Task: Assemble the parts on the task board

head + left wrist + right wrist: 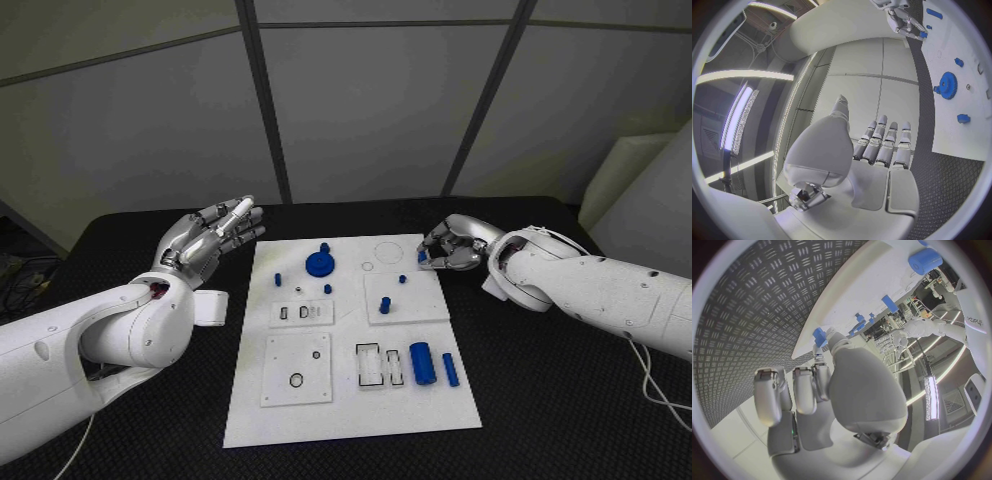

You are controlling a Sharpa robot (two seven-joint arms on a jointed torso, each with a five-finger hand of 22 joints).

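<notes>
Small blue plastic part (819, 335) pinched in right hand (450, 248) fingers over white task board (346, 420); left hand (214, 235) fingers apart, empty. Could slip from that thin pinch.

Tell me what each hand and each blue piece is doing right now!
Left hand: open, raised beside the board, holding nothing.
Right hand: pinching a small blue piece at the board's edge.
Blue gear: lying flat on the white board.
Blue cylinder: lying on its side.

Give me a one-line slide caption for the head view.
Right hand pinches a small blue part at the task board's far edge; left hand hovers open beside it.
</notes>
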